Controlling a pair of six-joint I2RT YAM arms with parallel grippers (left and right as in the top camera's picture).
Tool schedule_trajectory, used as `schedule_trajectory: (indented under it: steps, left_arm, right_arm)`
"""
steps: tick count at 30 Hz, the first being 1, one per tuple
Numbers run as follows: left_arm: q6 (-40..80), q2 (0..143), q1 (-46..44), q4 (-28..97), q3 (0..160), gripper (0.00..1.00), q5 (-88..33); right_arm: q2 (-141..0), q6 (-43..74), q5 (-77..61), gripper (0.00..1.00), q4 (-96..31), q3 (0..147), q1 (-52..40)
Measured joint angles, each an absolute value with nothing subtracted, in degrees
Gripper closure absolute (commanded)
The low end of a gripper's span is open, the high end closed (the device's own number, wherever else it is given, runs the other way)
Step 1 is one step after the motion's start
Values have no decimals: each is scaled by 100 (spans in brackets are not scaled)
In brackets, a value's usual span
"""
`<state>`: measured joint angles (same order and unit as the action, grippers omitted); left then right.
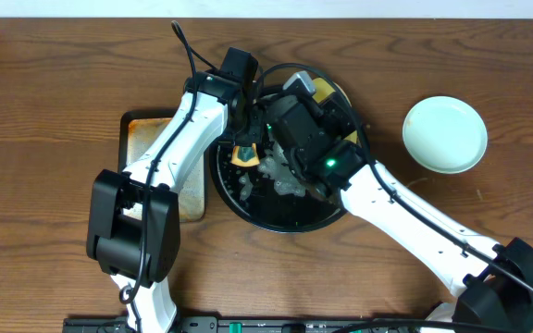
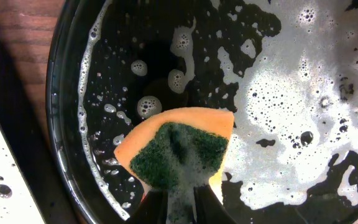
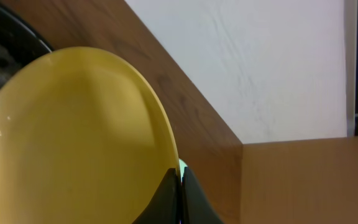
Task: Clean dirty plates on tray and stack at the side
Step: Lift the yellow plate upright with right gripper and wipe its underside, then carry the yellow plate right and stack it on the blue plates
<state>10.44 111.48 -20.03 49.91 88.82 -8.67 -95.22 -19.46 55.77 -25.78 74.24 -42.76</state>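
The black tray (image 1: 276,225) sits mid-table, its floor covered in soapy foam (image 2: 303,112). My left gripper (image 1: 246,146) is shut on an orange sponge with a green scouring face (image 2: 176,149) and holds it low over the tray's left side (image 2: 73,124). My right gripper (image 3: 180,177) is shut on the rim of the pale yellow plate (image 3: 73,137), held tilted over the tray's far edge (image 1: 333,90). An orange smear shows at the plate's lower left. A mint sliver (image 3: 183,165) shows behind the rim. One mint-blue plate (image 1: 445,134) lies on the table to the right.
A small rectangular black-rimmed tray (image 1: 146,129) lies left of the black tray, under my left arm. Both arms cross over the black tray. A pale wall and a wooden panel (image 3: 291,180) stand beyond the table's far edge.
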Motion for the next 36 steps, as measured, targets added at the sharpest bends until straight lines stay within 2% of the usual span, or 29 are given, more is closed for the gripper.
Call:
schedule_trajectory:
  steps: [27,30,36]
  left_arm:
    - [1044,11148,-2003,4969,8882,87,-867]
    - [1044,11148,-2003,4971,8882,87,-867]
    - [1044,11148,-2003,4969,8882,87,-867]
  right_arm:
    - [-9522,-1664,5551,99,-2685,7424,-4005]
    - [-9522,-1544,5555,99,-2676,7424,-3736]
    - [-9522,-1240,5489,99,-2705,7424,-2550]
